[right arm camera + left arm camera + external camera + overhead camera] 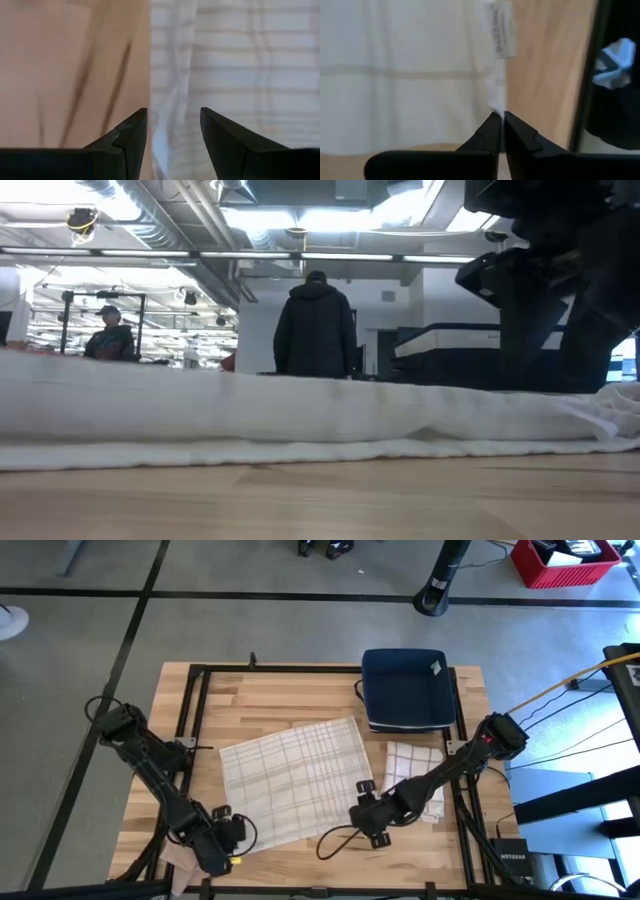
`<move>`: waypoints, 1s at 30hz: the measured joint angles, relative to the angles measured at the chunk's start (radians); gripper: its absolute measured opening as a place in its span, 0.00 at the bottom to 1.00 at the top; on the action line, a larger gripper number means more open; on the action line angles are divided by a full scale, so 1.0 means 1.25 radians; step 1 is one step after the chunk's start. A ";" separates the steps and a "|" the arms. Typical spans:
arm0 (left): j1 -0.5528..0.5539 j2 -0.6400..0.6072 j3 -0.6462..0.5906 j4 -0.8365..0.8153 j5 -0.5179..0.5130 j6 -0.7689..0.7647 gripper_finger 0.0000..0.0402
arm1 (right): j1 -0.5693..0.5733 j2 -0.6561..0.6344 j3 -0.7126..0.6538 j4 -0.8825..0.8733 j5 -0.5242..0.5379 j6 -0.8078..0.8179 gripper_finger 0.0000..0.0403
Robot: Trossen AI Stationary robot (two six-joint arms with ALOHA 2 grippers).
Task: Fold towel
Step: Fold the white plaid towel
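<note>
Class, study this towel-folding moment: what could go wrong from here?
1. The left gripper pinches only the towel corner; it may slip out when lifted.
2. The right gripper is open at the opposite edge; lifting alone could skew the fold.
3. A second cloth lies close and could snag.

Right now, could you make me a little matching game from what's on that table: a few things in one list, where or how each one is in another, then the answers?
Things:
1. left gripper
2. right gripper
3. navy fabric bin
4. small folded cloth

States or places:
A. lies under the right arm
B. fingers shut on the checked towel's corner
C. sits at the table's far edge
D. fingers open over the checked towel's edge

Pairs: 1-B, 2-D, 3-C, 4-A
</note>
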 joint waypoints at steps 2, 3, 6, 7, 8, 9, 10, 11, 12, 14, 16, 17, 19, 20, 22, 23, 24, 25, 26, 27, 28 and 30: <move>-0.008 0.000 0.000 0.021 0.000 0.005 0.03 | 0.000 0.003 -0.012 0.040 -0.028 0.003 0.46; -0.010 0.001 0.000 0.027 0.000 0.005 0.03 | 0.000 0.004 -0.018 0.051 -0.037 0.004 0.46; -0.014 0.004 0.000 0.044 0.000 0.018 0.03 | 0.000 0.009 -0.029 0.061 -0.043 0.004 0.46; -0.015 0.007 0.000 0.048 0.000 0.022 0.03 | 0.000 0.010 -0.031 0.063 -0.043 0.004 0.46; -0.015 0.011 -0.001 0.048 0.000 0.022 0.04 | 0.000 0.010 -0.033 0.062 -0.043 0.005 0.46; -0.013 0.013 -0.006 0.048 0.005 0.022 0.05 | -0.001 0.010 -0.034 0.062 -0.045 0.006 0.46; -0.009 0.016 -0.008 0.043 0.018 0.019 0.07 | -0.001 0.010 -0.034 0.064 -0.049 0.007 0.46; -0.006 0.022 -0.011 0.046 0.038 0.013 0.09 | -0.001 0.010 -0.035 0.062 -0.050 0.007 0.46; -0.004 0.027 -0.014 0.049 0.062 -0.001 0.12 | 0.000 0.010 -0.035 0.062 -0.053 0.008 0.46; -0.002 0.033 -0.021 0.036 0.125 -0.024 0.18 | -0.001 0.010 -0.035 0.062 -0.071 0.022 0.46; 0.006 0.033 -0.021 0.030 0.206 -0.051 0.23 | -0.001 0.010 -0.035 0.062 -0.080 0.025 0.46; 0.013 0.031 -0.020 0.027 0.252 -0.070 0.25 | -0.001 0.010 -0.035 0.062 -0.088 0.026 0.46; 0.029 0.024 -0.020 0.024 0.344 -0.100 0.28 | -0.001 0.007 -0.027 0.036 -0.093 0.026 0.46; 0.037 0.019 -0.017 0.027 0.377 -0.112 0.29 | -0.001 0.006 -0.018 0.013 -0.093 0.025 0.46; 0.046 0.001 -0.010 0.028 0.394 -0.125 0.30 | -0.005 0.003 0.014 -0.029 -0.092 0.015 0.46; 0.054 -0.011 -0.004 0.021 0.390 -0.121 0.30 | -0.007 0.002 0.031 -0.049 -0.087 0.001 0.46; 0.060 -0.025 0.000 0.016 0.365 -0.108 0.30 | -0.008 0.000 0.043 -0.062 -0.074 -0.009 0.46; 0.065 -0.043 0.002 0.003 0.316 -0.098 0.30 | -0.013 0.000 0.051 -0.061 -0.057 -0.025 0.46; 0.072 -0.061 0.002 -0.015 0.247 -0.083 0.29 | -0.018 0.000 0.054 -0.042 -0.036 -0.041 0.46; 0.079 -0.077 0.002 -0.036 0.167 -0.064 0.28 | -0.023 0.000 0.055 -0.012 -0.014 -0.054 0.46; 0.085 -0.091 0.002 -0.061 0.078 -0.054 0.27 | -0.030 0.000 0.053 0.020 0.005 -0.068 0.46; 0.095 -0.110 0.002 -0.132 -0.097 -0.048 0.25 | -0.047 0.007 0.039 0.133 0.025 -0.091 0.46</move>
